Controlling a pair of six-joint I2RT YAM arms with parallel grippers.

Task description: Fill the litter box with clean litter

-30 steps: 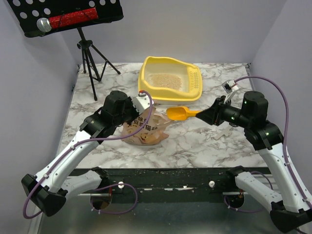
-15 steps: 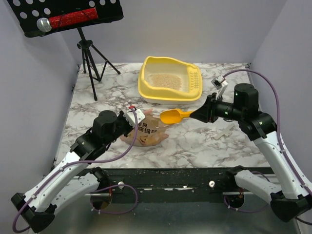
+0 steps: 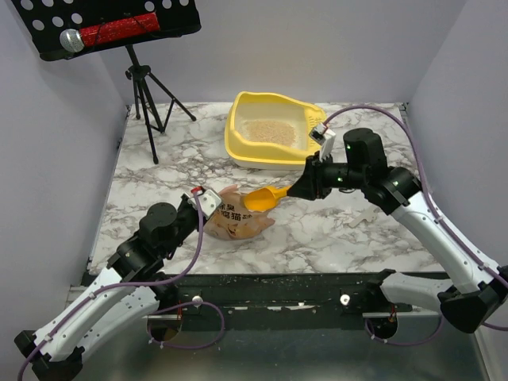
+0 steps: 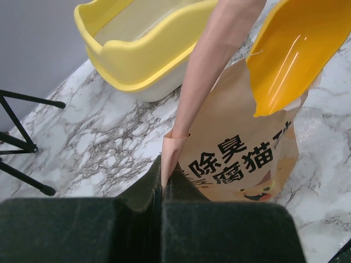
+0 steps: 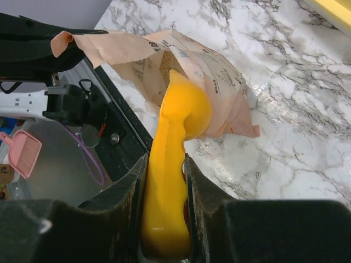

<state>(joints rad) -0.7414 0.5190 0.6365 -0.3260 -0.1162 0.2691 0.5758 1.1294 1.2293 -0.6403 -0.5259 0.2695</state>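
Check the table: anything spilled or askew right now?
Pale specks dot the black strip at the near edge, likely spilled grains. The bag lies slumped, its flap pinched in the left gripper. Otherwise nothing odd.

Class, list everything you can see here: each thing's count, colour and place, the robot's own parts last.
litter box: one, yellow with white base, far middle.
litter: one patch, pale beige, inside the litter box.
bag: one, tan-pink, near middle.
scoop: one, yellow-orange, bowl at the bag's mouth.
table: one, grey-veined white marble, under everything.
music stand: one, black, far left.
microphone: one, silver and red, on the music stand.
left arm: one, black and white, near left; jaws shut on the bag's edge.
right arm: one, black and white, right; jaws shut on the scoop's handle.
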